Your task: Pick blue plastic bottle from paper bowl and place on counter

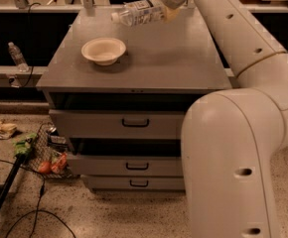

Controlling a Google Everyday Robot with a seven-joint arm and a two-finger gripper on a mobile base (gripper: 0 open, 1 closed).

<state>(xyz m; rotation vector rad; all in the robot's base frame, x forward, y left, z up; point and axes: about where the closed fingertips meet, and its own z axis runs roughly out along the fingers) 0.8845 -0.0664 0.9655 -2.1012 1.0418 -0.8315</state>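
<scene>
Bottle (pixel 140 12) in jaws above counter (pixel 176 56)

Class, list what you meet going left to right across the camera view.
Small bottle at far left → paper bowl on the counter → blue bottle held aloft → gripper, gripping its right end above the counter's far side.

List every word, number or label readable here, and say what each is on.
Label on the bottle, held by the pincer above the counter at its far edge: dark print, too blurred to read.
The small bottle at far left: nothing readable.
The bowl and drawers: no text.
</scene>
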